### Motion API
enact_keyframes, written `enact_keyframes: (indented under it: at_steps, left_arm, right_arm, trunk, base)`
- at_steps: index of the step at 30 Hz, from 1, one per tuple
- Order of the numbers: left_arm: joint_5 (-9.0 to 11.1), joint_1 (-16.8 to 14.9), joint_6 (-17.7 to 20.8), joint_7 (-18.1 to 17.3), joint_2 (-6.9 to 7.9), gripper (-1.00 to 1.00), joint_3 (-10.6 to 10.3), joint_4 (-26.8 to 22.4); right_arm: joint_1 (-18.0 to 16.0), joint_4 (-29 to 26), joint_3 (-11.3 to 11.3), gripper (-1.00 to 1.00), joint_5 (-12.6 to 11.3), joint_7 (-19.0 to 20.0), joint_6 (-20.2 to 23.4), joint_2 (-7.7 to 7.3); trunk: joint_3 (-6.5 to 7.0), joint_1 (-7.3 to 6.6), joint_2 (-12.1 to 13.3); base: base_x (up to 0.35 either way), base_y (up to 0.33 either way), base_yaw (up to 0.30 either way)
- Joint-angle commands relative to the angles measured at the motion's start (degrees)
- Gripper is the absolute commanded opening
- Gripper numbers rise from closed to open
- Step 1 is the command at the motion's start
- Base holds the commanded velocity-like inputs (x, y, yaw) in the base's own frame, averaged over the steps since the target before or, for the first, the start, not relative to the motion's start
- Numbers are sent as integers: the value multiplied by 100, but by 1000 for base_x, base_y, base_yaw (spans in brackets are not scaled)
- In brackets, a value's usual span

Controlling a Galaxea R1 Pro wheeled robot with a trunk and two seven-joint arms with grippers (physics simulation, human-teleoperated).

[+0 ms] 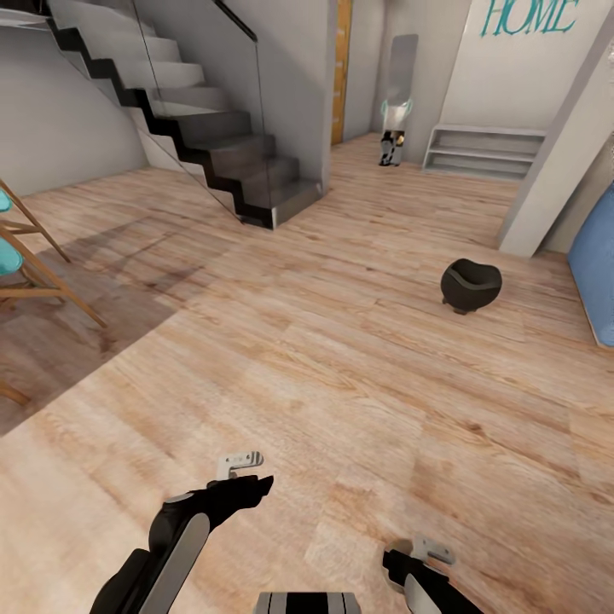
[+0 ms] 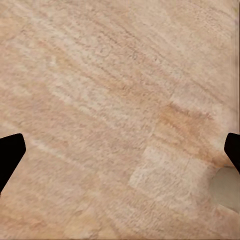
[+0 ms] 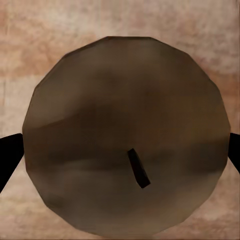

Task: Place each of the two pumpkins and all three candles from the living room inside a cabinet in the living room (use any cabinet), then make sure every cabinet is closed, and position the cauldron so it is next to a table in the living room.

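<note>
The black cauldron [image 1: 470, 286] stands upright on the light wood plank floor at the right, well ahead of both arms. My left gripper [image 1: 243, 467] hangs over bare floor near the bottom of the head view. In the left wrist view the left gripper [image 2: 120, 150] is open, with only planks between its dark fingertips [image 2: 10, 150]. My right gripper [image 1: 426, 550] is low at the right. In the right wrist view a round tan-brown candle [image 3: 125, 95] with a short dark wick sits close up between the fingers of the right gripper [image 3: 120, 150], its rim reaching both fingertips.
A dark staircase [image 1: 213, 128] with a glass rail rises at the back left. A wooden chair frame [image 1: 34, 256] stands at the left edge. A blue sofa end [image 1: 597, 264], a white pillar [image 1: 558, 145] and a low white shelf [image 1: 482, 149] are at the right and back.
</note>
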Motion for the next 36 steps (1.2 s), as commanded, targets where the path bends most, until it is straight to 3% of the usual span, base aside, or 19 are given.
enact_keyframes:
  at_steps: [1,14,25,36]
  left_arm:
    - [60,-3,10,58,5,100,-12,-7]
    - [44,-10,-13,85,-7,100,-12,50]
    - [55,-10,-21,575,-29,100,-18,54]
    - [60,-10,-28,635,-42,100,-13,63]
  right_arm:
    - [0,-12,48,-100,-40,-45,27,-4]
    - [0,-35,56,-100,-40,-41,15,-11]
    - [9,-38,19,-100,-40,-47,10,-26]
    - [9,-38,8,-100,-45,-49,15,-30]
  trunk:
    - [18,-3,0]
    - [306,-37,17]
    - [550,-65,32]
    - [775,-94,47]
  base:
    - [0,0,0]
    - [0,0,0]
    - [0,0,3]
    - [0,0,222]
